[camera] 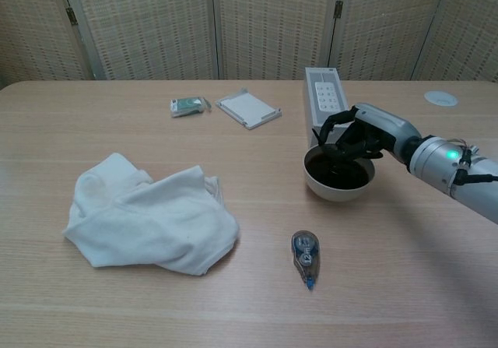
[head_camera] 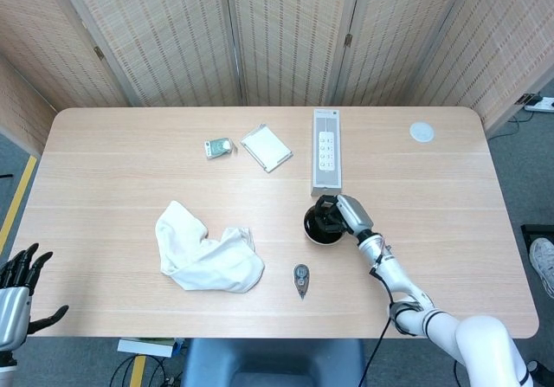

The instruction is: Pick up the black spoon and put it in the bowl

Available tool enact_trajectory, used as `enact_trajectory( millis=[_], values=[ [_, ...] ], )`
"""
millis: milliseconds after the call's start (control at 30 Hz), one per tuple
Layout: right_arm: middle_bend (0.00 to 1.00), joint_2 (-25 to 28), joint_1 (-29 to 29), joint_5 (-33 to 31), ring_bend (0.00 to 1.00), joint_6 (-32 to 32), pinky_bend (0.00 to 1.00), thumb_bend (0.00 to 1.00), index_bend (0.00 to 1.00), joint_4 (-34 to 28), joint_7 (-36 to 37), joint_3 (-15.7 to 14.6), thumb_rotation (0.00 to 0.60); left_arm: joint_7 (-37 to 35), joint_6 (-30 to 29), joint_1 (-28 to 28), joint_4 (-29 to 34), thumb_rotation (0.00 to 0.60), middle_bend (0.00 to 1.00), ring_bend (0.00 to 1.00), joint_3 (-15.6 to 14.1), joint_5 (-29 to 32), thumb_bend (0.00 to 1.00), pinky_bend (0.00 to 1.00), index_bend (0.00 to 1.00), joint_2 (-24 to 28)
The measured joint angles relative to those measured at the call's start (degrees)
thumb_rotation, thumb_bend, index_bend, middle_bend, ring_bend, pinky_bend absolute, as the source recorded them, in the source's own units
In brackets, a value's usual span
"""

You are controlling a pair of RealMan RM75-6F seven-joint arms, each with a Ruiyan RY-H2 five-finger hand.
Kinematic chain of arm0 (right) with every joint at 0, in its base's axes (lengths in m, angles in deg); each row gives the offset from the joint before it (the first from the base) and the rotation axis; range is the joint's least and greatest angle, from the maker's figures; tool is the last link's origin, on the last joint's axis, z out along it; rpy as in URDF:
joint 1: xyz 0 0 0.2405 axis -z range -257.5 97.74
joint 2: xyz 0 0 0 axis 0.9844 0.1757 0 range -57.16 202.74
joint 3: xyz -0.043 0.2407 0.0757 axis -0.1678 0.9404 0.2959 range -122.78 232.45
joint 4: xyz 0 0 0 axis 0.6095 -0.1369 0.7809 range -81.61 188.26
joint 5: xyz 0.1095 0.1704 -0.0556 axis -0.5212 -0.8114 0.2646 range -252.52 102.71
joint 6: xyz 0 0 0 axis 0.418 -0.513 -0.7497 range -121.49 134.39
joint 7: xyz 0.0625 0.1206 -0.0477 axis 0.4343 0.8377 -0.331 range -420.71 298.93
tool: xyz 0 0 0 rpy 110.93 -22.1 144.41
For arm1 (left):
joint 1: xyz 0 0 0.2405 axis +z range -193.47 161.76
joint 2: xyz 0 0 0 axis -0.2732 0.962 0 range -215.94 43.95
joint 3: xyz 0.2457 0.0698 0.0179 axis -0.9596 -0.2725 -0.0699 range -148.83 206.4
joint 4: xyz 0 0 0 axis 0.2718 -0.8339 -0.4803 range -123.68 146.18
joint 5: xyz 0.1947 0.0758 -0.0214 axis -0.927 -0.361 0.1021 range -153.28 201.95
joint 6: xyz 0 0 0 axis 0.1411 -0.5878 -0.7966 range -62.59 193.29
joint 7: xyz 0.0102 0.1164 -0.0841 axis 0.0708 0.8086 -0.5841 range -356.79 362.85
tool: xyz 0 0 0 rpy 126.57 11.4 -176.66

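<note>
The white bowl (head_camera: 307, 226) (camera: 334, 191) with a dark inside stands right of the table's middle. My right hand (head_camera: 340, 213) (camera: 356, 136) hovers over its far rim, black fingers curled in. A thin dark shape, the black spoon (camera: 335, 156), hangs from the fingers into the bowl; it is hard to separate from the fingers and the dark inside. My left hand (head_camera: 19, 285) is off the table's near left corner, fingers spread and holding nothing; the chest view does not show it.
A crumpled white cloth (head_camera: 208, 253) (camera: 148, 223) lies at the left. A correction tape (head_camera: 300, 277) (camera: 304, 256) lies just in front of the bowl. Behind the bowl lies a power strip (head_camera: 326, 149), with a white pad (head_camera: 266, 147), a small green item (head_camera: 218, 147) and a white disc (head_camera: 421, 131) further back.
</note>
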Motion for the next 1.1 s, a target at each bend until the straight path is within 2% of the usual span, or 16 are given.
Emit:
enact_trajectory(
  millis=[233,467,800,1100],
  values=[
    [1.0,-1.6,-1.7,0.9,1.0,0.5,1.0,0.53,0.82,1.5,1.6,0.1,0.6,-0.2,0.1,0.2,-0.4,0.6,0.05,0.07,0.0,0.4,0.15,0.14,0.16,0.0],
    [1.0,-1.5,-1.7,2.3,1.0,-0.4,1.0,0.53,0.82,0.1,2.3,-1.1,0.6,-0.6,0.1,0.3,-0.6,0.6,0.05,0.07,-0.1,0.4,0.15,0.14,0.16,-0.2],
    [1.0,2.0,0.3,3.9,1.0,-2.5,1.0,0.53,0.82,-4.9,1.5,-3.7,0.6,-0.6,0.0,0.3,-0.7,0.6,0.05,0.07,-0.1,0.2,0.15,0.14,0.16,-0.3],
    [1.0,4.3,1.3,2.5,1.0,-1.4,1.0,0.53,0.82,-5.5,-1.4,-3.6,0.6,-0.8,0.3,0.1,-1.0,0.6,0.05,0.07,0.0,0.2,0.15,0.14,0.16,-0.6]
  ],
)
